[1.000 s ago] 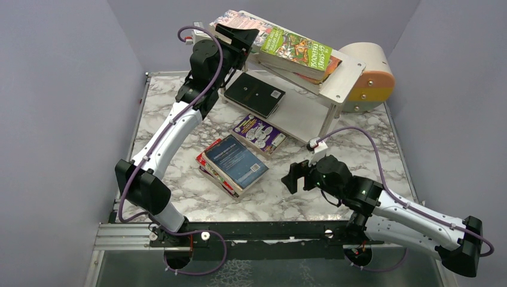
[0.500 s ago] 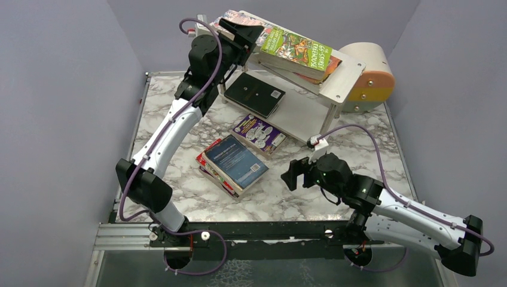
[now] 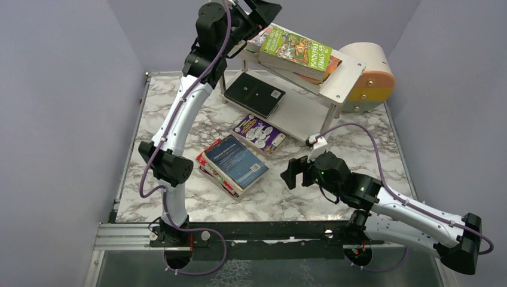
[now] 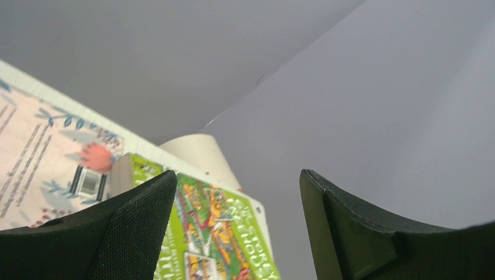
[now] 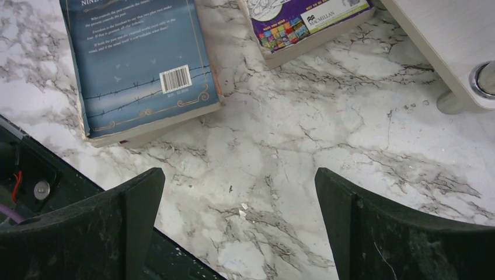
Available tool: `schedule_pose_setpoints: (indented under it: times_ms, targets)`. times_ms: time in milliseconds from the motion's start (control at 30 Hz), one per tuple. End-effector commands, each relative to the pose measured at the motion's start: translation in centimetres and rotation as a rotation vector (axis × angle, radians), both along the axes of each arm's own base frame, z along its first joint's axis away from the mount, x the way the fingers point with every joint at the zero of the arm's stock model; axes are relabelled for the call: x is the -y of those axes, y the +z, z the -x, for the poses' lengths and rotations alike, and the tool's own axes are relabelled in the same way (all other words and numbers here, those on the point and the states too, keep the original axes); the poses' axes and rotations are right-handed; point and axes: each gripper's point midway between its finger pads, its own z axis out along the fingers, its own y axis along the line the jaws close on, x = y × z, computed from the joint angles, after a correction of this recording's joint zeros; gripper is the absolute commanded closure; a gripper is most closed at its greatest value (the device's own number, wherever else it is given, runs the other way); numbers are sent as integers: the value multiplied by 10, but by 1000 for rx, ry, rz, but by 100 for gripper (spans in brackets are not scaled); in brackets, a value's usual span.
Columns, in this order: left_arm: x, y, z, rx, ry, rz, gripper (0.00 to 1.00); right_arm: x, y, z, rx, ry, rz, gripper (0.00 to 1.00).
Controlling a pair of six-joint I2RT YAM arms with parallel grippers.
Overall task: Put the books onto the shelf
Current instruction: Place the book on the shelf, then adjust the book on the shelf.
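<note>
The shelf [image 3: 345, 79] stands at the back of the table. Its top board carries a pink-patterned book [image 4: 46, 157], with a green book [image 3: 297, 50] and an orange one stacked over it. A black book [image 3: 254, 94] lies on the lower board. A purple book [image 3: 259, 133] rests at that board's front edge. A blue book [image 3: 234, 162] sits on a red one on the marble. My left gripper [image 3: 263, 11] hangs open and empty above the shelf's left end. My right gripper [image 3: 289, 174] is open over bare marble, right of the blue book.
A round beige-and-orange cylindrical box [image 3: 372, 75] lies behind the shelf's right end. Purple-grey walls close in the table on three sides. The black rail with the arm bases [image 3: 257, 233] runs along the near edge. A shelf leg [image 5: 484, 81] stands close to my right gripper.
My left arm has risen from the pink-patterned book's end to above the shelf, and its jaws have spread a little. The right arm has hardly moved.
</note>
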Motion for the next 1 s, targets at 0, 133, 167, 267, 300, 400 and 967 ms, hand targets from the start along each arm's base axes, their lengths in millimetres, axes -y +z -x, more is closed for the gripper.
schedule_pose_setpoints:
  times_ms: [0,133,167,267,300,400,967]
  targets:
    - [3,-18,9,35,-36,-75,29,-1,41,-11,105,-32,-75,0]
    - [-8,-13,25,100,-17,-86,28,4,92,-19,248,-51,-160,2]
    - [-9,-13,28,105,-15,-95,28,4,108,-21,286,-50,-174,2]
    - [-11,-14,33,110,-20,-124,28,3,154,-30,388,-54,-182,3]
    - [-11,-14,35,115,-28,-129,28,3,168,-34,420,-62,-182,3]
    - [-12,-12,39,131,-34,-125,26,8,222,-43,538,-107,-222,3]
    - [-12,-16,20,126,-36,-201,24,70,398,-98,760,-667,-216,0]
